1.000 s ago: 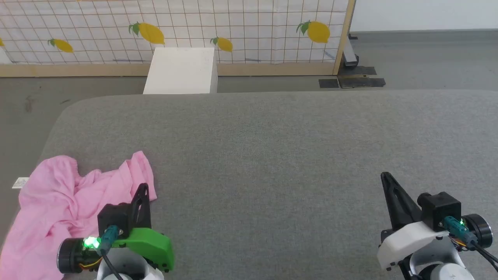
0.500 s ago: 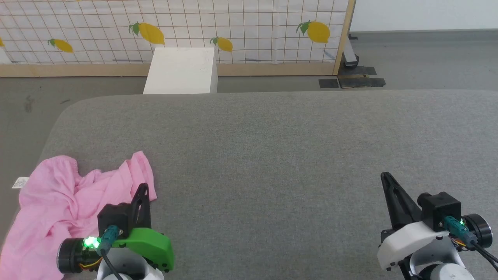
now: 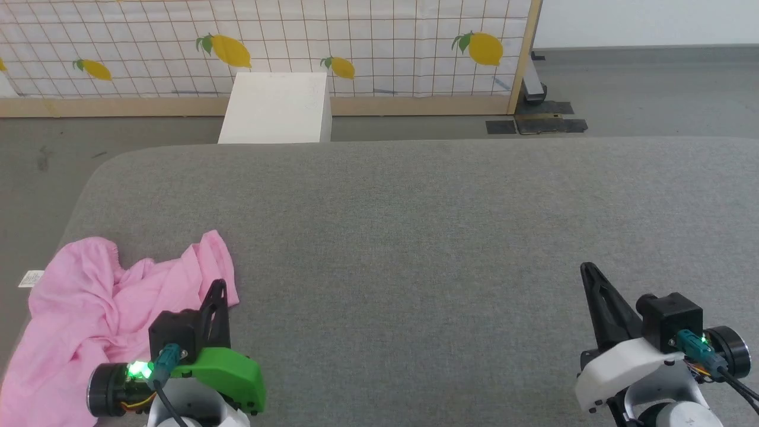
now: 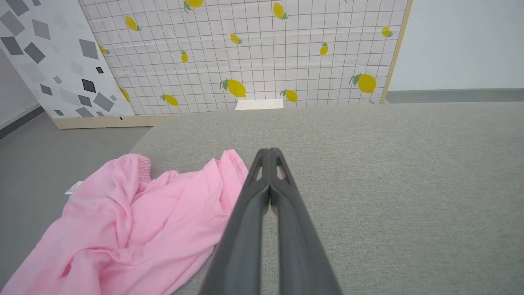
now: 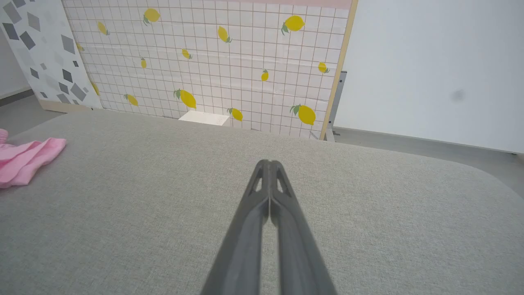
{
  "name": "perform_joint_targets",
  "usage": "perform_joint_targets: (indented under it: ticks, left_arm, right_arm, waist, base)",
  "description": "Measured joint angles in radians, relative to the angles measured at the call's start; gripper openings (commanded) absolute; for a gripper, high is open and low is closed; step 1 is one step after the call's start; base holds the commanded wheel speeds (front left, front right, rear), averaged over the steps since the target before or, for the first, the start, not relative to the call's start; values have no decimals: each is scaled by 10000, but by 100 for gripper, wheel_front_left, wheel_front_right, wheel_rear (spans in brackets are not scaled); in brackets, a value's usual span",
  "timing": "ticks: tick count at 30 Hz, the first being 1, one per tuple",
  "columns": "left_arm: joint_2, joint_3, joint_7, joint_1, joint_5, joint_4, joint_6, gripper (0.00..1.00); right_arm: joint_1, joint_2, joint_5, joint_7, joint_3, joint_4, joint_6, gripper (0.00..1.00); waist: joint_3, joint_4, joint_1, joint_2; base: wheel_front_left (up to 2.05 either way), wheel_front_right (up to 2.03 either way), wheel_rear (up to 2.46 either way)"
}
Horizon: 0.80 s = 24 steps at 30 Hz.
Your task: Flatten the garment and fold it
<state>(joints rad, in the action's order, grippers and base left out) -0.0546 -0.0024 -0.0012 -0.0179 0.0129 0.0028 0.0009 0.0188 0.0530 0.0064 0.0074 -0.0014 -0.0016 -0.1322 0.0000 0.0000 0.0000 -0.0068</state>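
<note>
Along left edge of table [image 3: 415, 237] — rumpled garment [image 3: 107, 302]

Garment [image 3: 89, 308] lies bunched on the table [image 3: 415, 237] at its near-left corner, with part draped over the left edge. Its label [image 3: 31, 278] juts out on the far-left side, past the table edge. The left claw [image 3: 219, 286] is near left, at the garment's right hem; contact can't be judged. The right claw [image 3: 587, 268] is near right over bare table, well apart from the garment. A box [image 3: 276, 107] sits on the floor behind the table, left of centre, and a screen [image 3: 356, 47] stands behind the box.
</note>
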Motion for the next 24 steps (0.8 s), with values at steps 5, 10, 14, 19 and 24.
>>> perform_joint_targets:
  ticks: [5,10,14,19,24]
  left_arm:
    - [0,-29,-2,-17,63,10,0,100]
    - [0,-105,-50,-15,146,123,-2,100]
    - [0,-157,-144,-10,180,186,-4,100]
    - [0,-213,-251,-5,224,201,-27,100]
    - [0,-268,-355,1,263,201,-92,100]
  right_arm:
    - [5,6,4,13,-6,0,0,100]
    - [6,6,81,-12,-29,50,0,100]
    - [6,6,226,-119,-35,136,0,100]
    - [6,6,435,-222,-67,190,0,100]
    - [6,6,654,-332,-136,194,0,100]
  waist:
    - [1,-1,0,0]
    - [9,-4,0,1]
    - [20,-8,0,0]
    - [35,-15,0,0]
    - [46,-17,0,1]
  base:
    - [0,0,0]
    - [0,0,0]
    - [0,0,0]
    - [0,0,0]
    - [0,0,0]
